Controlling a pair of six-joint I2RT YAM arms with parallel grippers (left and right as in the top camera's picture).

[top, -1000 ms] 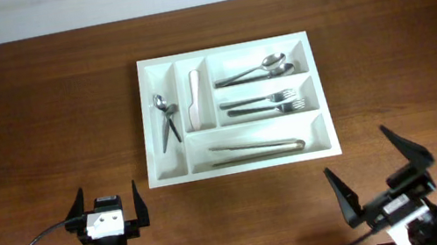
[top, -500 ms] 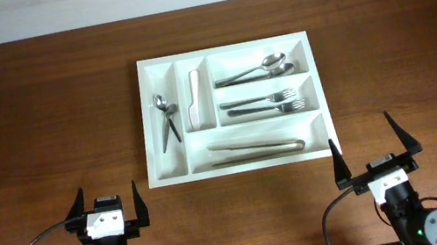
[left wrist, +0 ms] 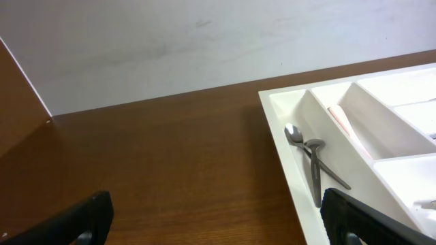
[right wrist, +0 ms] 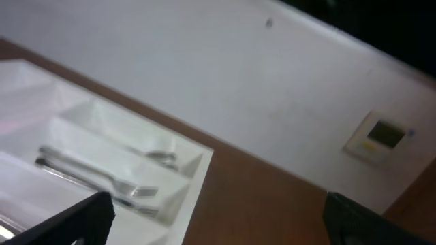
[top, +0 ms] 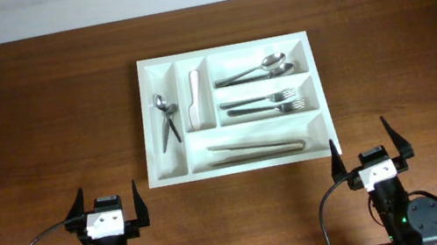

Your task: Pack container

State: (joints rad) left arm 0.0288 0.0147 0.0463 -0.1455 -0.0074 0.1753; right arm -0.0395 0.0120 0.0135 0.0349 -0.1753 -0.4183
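container position: container (top: 169, 168) sits mid-table, a little right of centre, long side crosswise, flat on the table (top: 38, 108)
compartments filled: 5 of 5
far-left narrow slot: 2 teaspoons (top: 167, 120), crossed over each other
2nd narrow slot: 1 knife (top: 195, 100) with a pale handle, lying lengthwise
top crosswise slot: 2 spoons (top: 263, 68), bowls to the right
middle crosswise slot: 2 forks (top: 264, 103), tines to the right
bottom crosswise slot: 1 tongs (top: 257, 148), lying along the slot
loose utensils outside: none seen on the wood in the overhead view
progress call: packing looks finished, every slot has its item and nothing waits to go in
left to do: nothing obvious, at most parking the arms
left gripper: left gripper (top: 107, 194) at the near edge, left of the container and apart from it, fingers pointing toward the far side
left hand state: jaws spread wide, nothing between them, the wall, bare wood and the container's left part with the teaspoons and knife show in the left wrist view
right gripper: right gripper (top: 360, 141) at the near edge, tips near the container's near-right corner, contact cannot be told from above
right hand state: released, jaws spread wide, holding nothing
right wrist view: blurred, looks across the fork and spoon slots toward the wall
arm pose: both arms folded back low at their bases, neither over the container
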